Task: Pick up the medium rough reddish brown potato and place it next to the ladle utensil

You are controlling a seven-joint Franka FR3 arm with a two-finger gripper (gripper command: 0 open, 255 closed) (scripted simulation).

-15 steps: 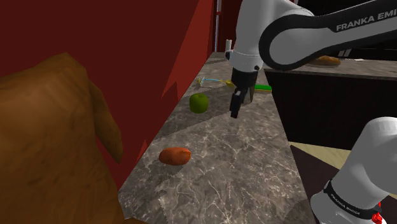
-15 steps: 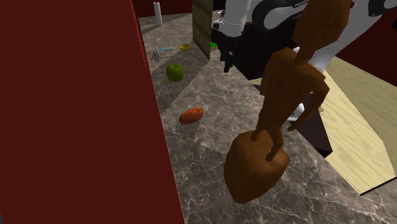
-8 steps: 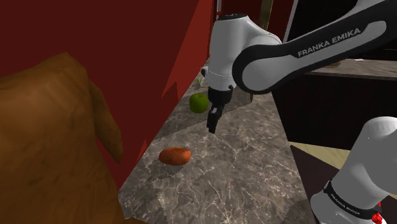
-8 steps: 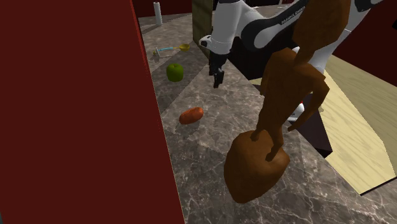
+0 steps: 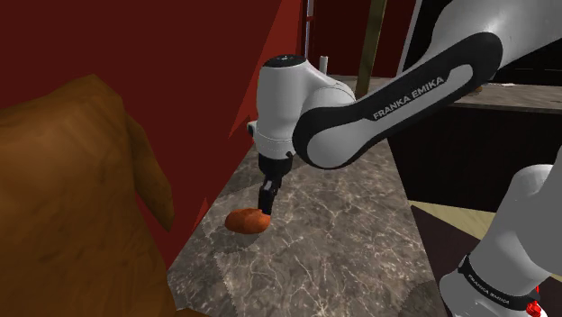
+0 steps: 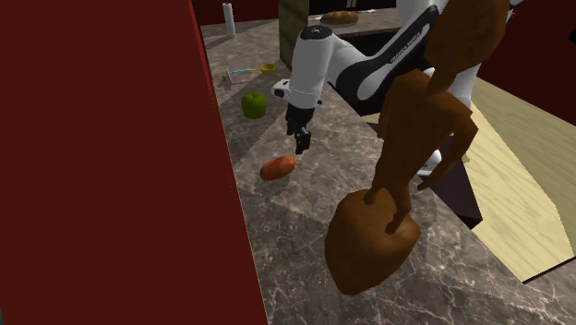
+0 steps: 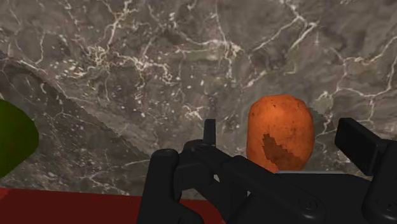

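Wrist view put the rough, reddish-brown oval potato [image 7: 280, 130] on the dark, white-veined marble desk [image 7: 127, 63], lying between the two black fingers [image 7: 359, 143] with a gap on each side. So the hand [image 5: 266, 205] stood wide open with nothing in it. The potato's long axis ran across the line joining the fingers, so I judged they would close on its narrower width, which suited a firm hold.

From the shoulder view, the hand hung just above the potato, pointing down and sitting a shade toward that view's right of it. The second exterior view agreed: the fingertips were near the potato but clear of it, with bare desk showing between them. I read the coming move as a short, nearly straight descent, then a squeeze.

A green apple [image 6: 254, 104] sat farther along the desk. Beyond it lay the ladle [image 6: 251, 70], with its pale blue handle and yellow bowl, well apart from the potato.
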